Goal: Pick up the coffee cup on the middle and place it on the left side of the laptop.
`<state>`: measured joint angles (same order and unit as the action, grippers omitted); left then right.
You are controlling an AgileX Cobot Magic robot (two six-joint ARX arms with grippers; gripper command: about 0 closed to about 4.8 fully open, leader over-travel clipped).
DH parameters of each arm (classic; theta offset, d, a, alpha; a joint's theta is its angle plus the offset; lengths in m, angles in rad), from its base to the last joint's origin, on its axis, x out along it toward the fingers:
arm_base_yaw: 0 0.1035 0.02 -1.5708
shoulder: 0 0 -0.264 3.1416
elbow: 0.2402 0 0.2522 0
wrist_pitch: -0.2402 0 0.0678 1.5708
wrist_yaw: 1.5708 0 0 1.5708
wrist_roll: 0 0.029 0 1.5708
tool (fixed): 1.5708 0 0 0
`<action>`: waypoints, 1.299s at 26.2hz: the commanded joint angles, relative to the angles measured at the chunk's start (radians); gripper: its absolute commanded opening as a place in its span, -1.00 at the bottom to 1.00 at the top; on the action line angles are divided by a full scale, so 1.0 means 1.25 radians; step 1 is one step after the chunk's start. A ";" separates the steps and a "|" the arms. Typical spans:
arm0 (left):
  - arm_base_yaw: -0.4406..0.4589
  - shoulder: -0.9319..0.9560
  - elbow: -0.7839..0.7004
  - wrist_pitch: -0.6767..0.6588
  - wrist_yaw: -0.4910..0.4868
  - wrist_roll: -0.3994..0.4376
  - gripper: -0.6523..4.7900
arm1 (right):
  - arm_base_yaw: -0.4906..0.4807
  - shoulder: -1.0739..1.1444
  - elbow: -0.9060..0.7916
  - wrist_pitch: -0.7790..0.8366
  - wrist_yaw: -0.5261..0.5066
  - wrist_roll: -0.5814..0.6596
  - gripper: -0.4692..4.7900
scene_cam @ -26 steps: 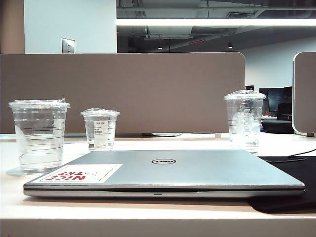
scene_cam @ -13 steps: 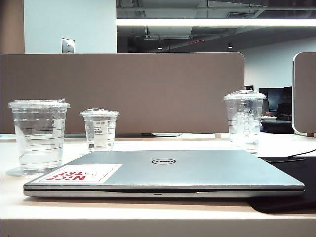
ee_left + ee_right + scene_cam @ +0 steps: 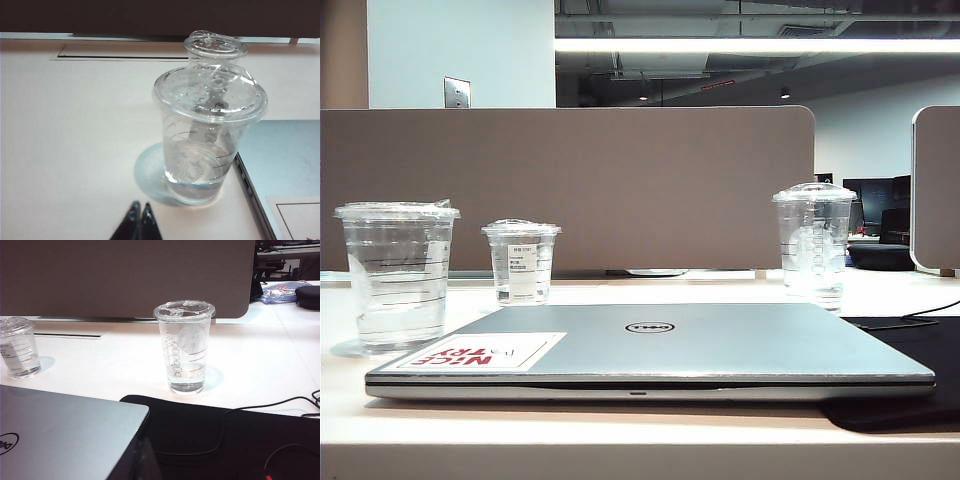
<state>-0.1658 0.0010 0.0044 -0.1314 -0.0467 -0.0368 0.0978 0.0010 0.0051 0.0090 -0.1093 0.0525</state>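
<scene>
The left gripper (image 3: 140, 214) shows only its two black fingers, pressed together tip to tip, low over the pale surface (image 3: 75, 150) and a little short of the coffee cup (image 3: 210, 145). The cup stands upright, lid on, some clear liquid in its base, just beside the edge of the closed laptop (image 3: 285, 165). The right gripper (image 3: 148, 460) is only a dim dark shape near the laptop's corner, and its fingers are together. In the exterior view the coffee cup (image 3: 397, 275) is at the left of the frame, by the laptop's corner with the red-and-white sticker (image 3: 480, 352). A smaller clear cup (image 3: 521, 260) stands behind it, left of centre. A dome-lidded cup (image 3: 813, 240) stands at the right, beyond a black mat (image 3: 910, 360) crossed by a thin cable (image 3: 260, 407). A grey-brown partition (image 3: 570, 190) closes off the back of the surface. Above it are a pale wall with a metal plate (image 3: 457, 92) at upper left and a ceiling light strip (image 3: 750, 45) across a dim office.
</scene>
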 commanded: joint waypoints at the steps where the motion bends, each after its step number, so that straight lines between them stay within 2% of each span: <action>1: 0.000 0.000 0.002 0.008 0.003 0.007 -0.78 | 0.001 -0.001 -0.003 0.012 -0.001 0.000 -0.84; 8: 0.000 0.000 0.002 0.009 0.007 0.033 -0.78 | -0.005 -0.001 -0.003 0.012 -0.001 -0.001 -0.84; 20: 0.000 0.000 0.002 0.011 -0.002 0.033 -0.78 | -0.098 -0.001 -0.003 0.012 -0.001 -0.001 -0.84; 34: 0.000 0.000 0.002 0.004 -0.001 0.032 -0.77 | -0.096 -0.001 -0.003 0.012 0.001 0.000 -0.84</action>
<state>-0.1658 0.0013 0.0044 -0.1314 -0.0463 0.0036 -0.0227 0.0010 0.0051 0.0090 -0.1089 0.0525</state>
